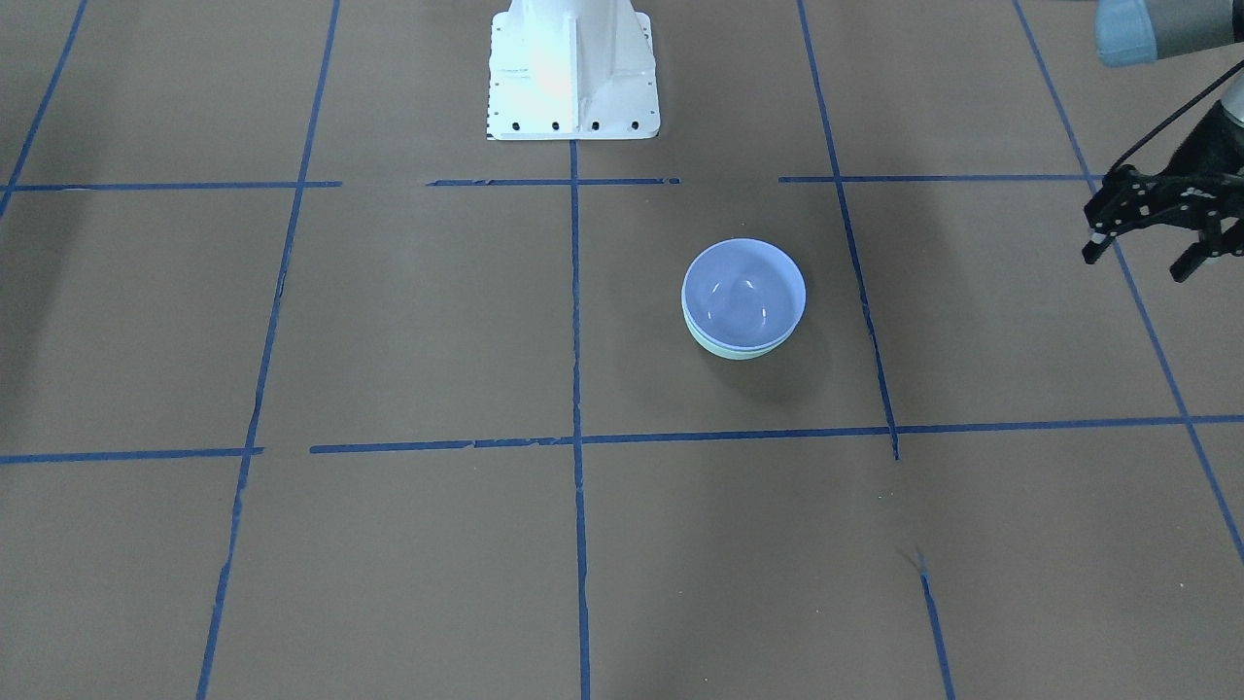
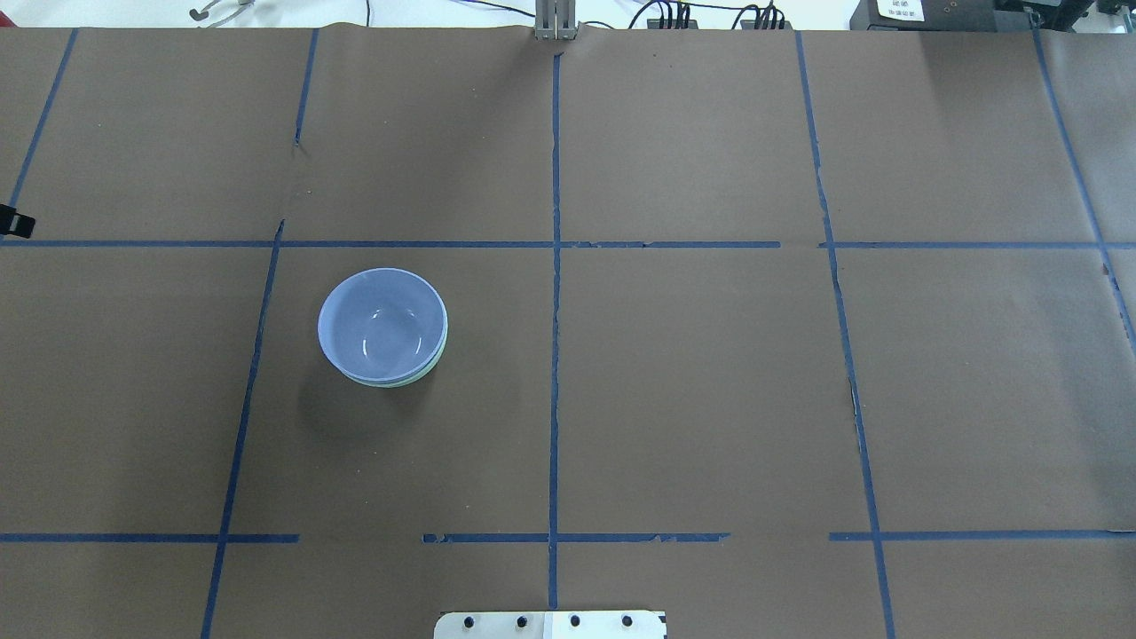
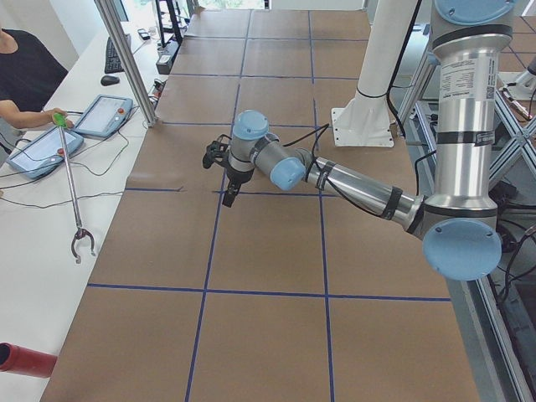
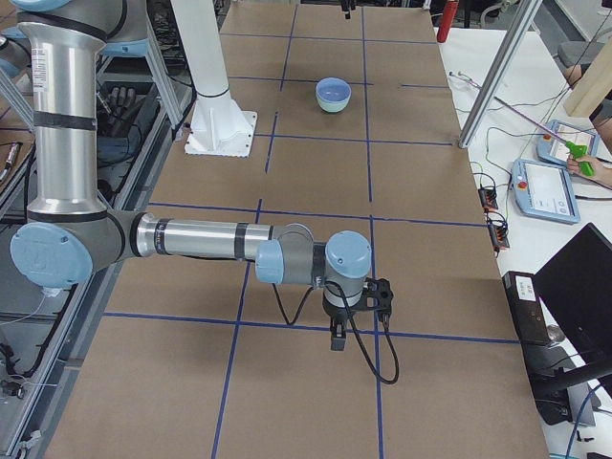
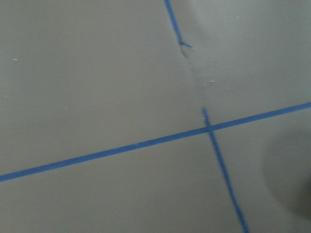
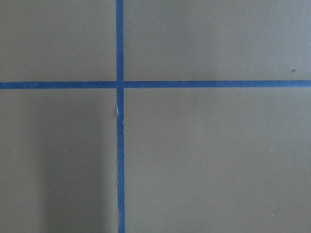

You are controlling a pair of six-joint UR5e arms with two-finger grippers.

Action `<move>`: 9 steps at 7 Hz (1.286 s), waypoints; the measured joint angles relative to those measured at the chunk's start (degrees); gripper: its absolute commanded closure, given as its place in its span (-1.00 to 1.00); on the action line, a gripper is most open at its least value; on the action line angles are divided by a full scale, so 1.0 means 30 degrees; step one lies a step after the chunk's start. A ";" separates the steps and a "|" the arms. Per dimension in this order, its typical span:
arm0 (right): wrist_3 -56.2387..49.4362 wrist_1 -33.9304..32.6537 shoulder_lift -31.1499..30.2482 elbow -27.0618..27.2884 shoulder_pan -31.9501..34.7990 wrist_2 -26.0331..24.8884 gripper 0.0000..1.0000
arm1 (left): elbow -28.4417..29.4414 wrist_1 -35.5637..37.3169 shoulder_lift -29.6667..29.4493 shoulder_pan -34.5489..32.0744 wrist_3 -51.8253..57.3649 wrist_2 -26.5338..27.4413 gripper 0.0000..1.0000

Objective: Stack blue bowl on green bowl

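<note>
The blue bowl (image 1: pixel 743 292) sits nested inside the green bowl (image 1: pixel 736 353), upright on the brown table; only a thin mint rim shows under it. Both also show in the overhead view, the blue bowl (image 2: pixel 382 321) on the green bowl (image 2: pixel 406 381), and far off in the exterior right view (image 4: pixel 333 92). My left gripper (image 1: pixel 1142 261) is open and empty, well away from the bowls towards the table's end. My right gripper (image 4: pixel 356 317) hangs over the table's other end, far from the bowls; it is open.
The white stand stands at the table's robot-side edge. Blue tape lines (image 2: pixel 555 266) grid the brown table cover. An operator holds a long grabber tool (image 3: pixel 71 193) beside tablets on the side bench.
</note>
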 measured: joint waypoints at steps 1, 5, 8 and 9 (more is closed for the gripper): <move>0.0001 0.0000 0.0000 -0.0001 0.0000 -0.0005 -1.00 | 0.0987 0.0018 0.0566 -0.1387 0.1275 -0.0302 -1.00; 0.0003 -0.0003 0.0000 -0.0001 -0.0001 -0.0012 -1.00 | 0.3775 0.3857 0.1452 -0.5453 0.8060 -0.1211 -1.00; 0.0000 0.0000 0.0000 0.0000 0.0000 0.0007 -1.00 | 0.3692 0.6860 0.1311 -0.5934 0.8400 -0.3396 -1.00; 0.0000 -0.0005 0.0001 0.0000 -0.0001 0.0013 -1.00 | 0.3757 0.7002 0.1234 -0.6026 0.8397 -0.3462 -1.00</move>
